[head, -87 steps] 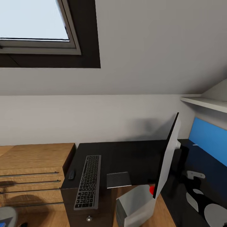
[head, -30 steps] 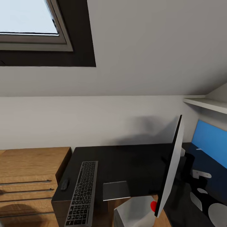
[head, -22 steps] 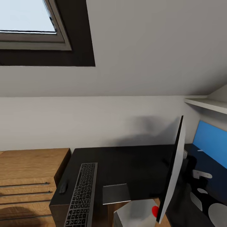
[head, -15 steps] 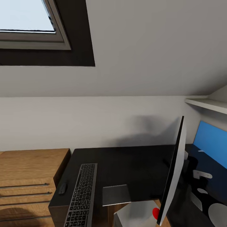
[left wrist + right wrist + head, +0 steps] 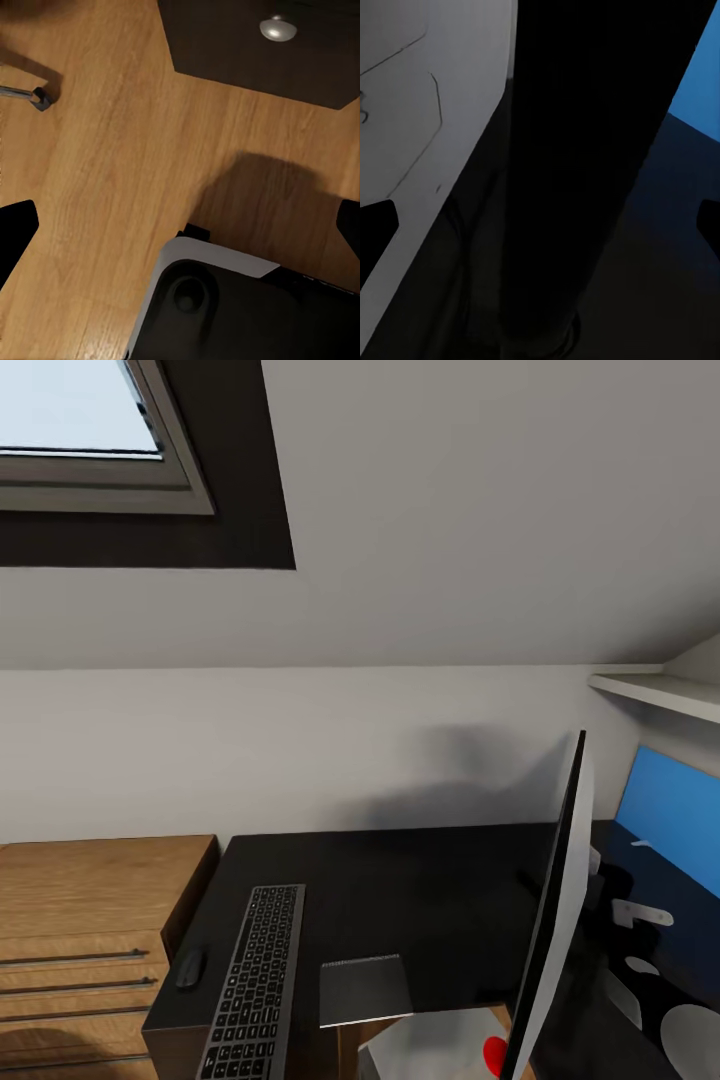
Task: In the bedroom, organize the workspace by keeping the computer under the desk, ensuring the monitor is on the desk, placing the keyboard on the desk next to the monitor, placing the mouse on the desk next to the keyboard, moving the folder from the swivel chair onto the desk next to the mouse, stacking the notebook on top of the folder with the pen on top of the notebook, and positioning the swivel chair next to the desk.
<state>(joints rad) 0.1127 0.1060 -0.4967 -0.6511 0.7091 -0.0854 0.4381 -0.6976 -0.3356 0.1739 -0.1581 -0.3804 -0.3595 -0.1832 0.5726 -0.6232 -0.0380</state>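
The black worktop carries the monitor, edge-on toward its right end. The keyboard lies left of the monitor, the grey notebook between them at the front edge, and the mouse just left of the keyboard. Both tools' fingertips sit wide apart, empty.

Black desk — grey-framed keyboard.

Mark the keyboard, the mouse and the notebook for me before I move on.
keyboard (image 5: 251, 990): head view, on the middle rows of its keys.
mouse (image 5: 189, 968): head view, on its rounded back.
notebook (image 5: 364, 989): head view, on the centre of its grey cover.
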